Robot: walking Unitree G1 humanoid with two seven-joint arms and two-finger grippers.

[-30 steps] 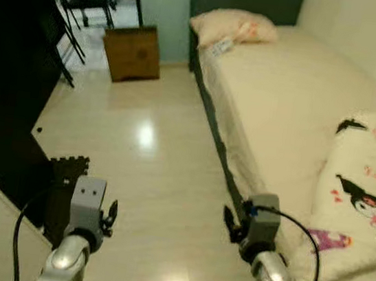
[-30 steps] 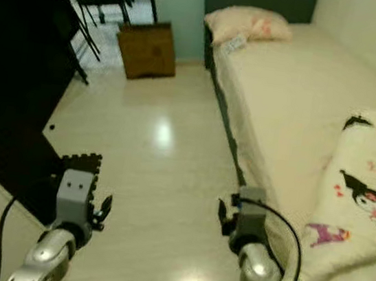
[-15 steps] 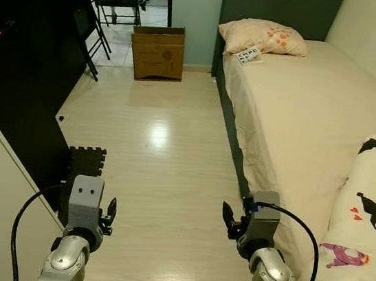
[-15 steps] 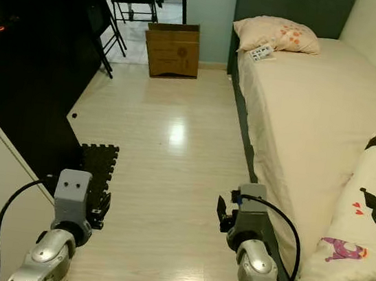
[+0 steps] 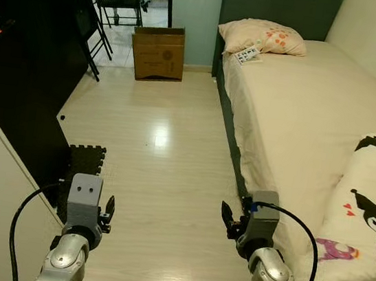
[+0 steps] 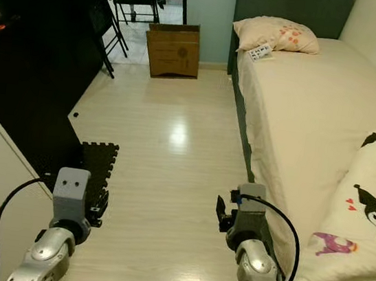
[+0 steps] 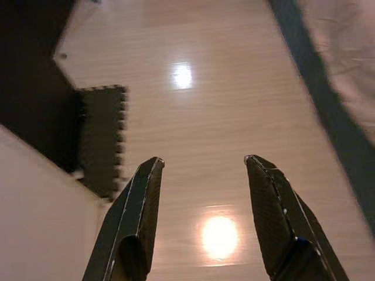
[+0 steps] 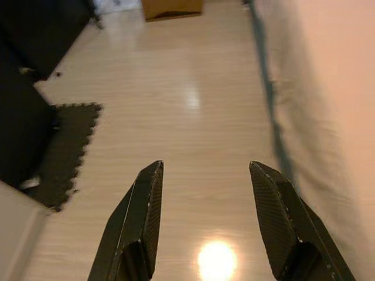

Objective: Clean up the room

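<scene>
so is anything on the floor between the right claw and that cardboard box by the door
Nothing visible. The right claw hangs open over bare wooden floor, which runs uninterrupted up to the cardboard box. The foam mat lies off to the left.

Pale beige wood-plank floor [image 5: 163, 172], glossy with white light reflections; black interlocking foam mat [image 5: 85, 162]; brown cardboard box [image 5: 158, 53]; cream-sheeted bed with dark grey frame [image 5: 295, 120]; peach pillow with orange print [image 5: 261, 36]; white fleece blanket [image 5: 365, 219] bearing black, pink and purple cartoon figures.
</scene>
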